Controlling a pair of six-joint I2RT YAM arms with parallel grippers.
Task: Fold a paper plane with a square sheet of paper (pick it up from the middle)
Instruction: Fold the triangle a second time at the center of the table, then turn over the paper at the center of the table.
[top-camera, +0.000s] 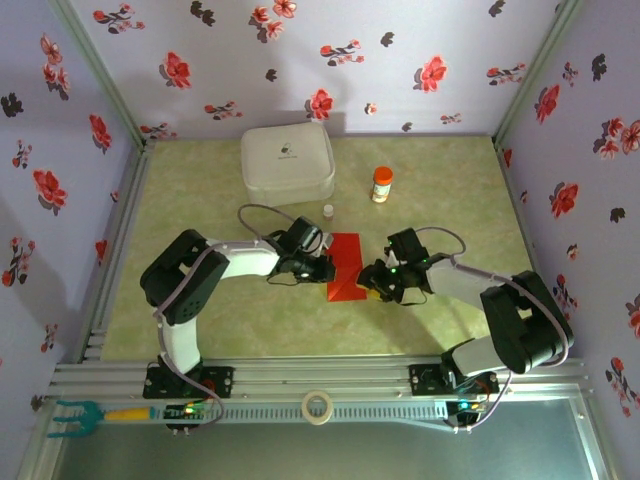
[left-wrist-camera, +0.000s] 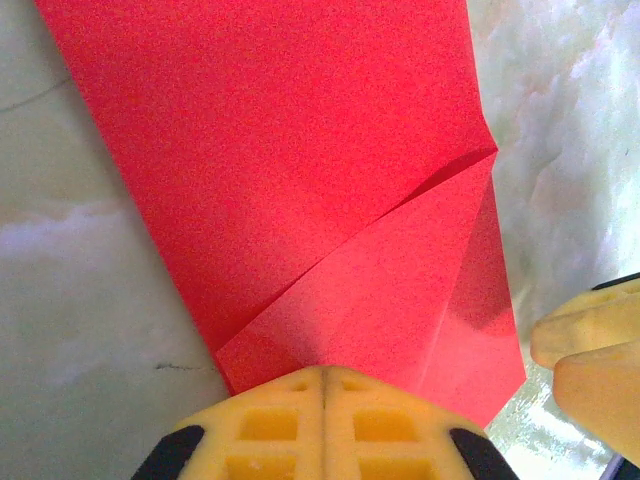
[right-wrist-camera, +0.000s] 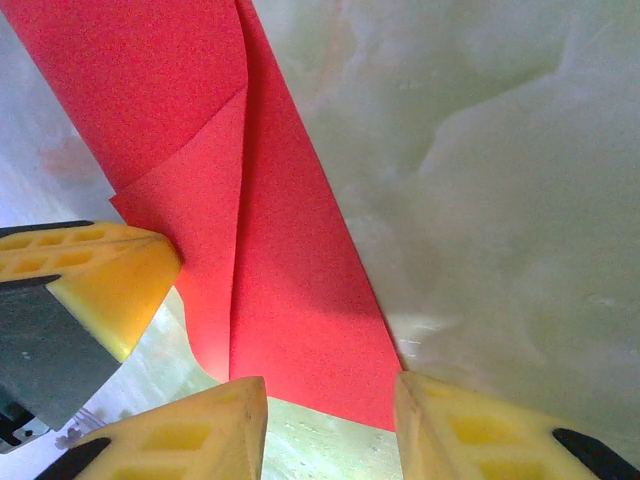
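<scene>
The square sheet of paper (top-camera: 347, 262) is bright red and lies flat mid-table, folded to a narrow strip with one corner flap creased diagonally (left-wrist-camera: 400, 290). My left gripper (top-camera: 320, 270) is at the strip's left edge. Its jaws are shut, and the tips (left-wrist-camera: 323, 372) rest on the folded flap near its lower edge. My right gripper (top-camera: 372, 287) is at the strip's near right corner. It is open (right-wrist-camera: 330, 395), and the paper's end (right-wrist-camera: 290, 300) lies on the table just ahead of the gap, touching neither pad. The left gripper's yellow finger (right-wrist-camera: 95, 275) is beside it.
A white rounded case (top-camera: 287, 162) stands at the back. An orange-capped bottle (top-camera: 381, 184) and a small white piece (top-camera: 328, 210) are near it. Floral walls close three sides. A tape roll (top-camera: 318, 407) and a teal tool (top-camera: 70, 415) lie on the front rail.
</scene>
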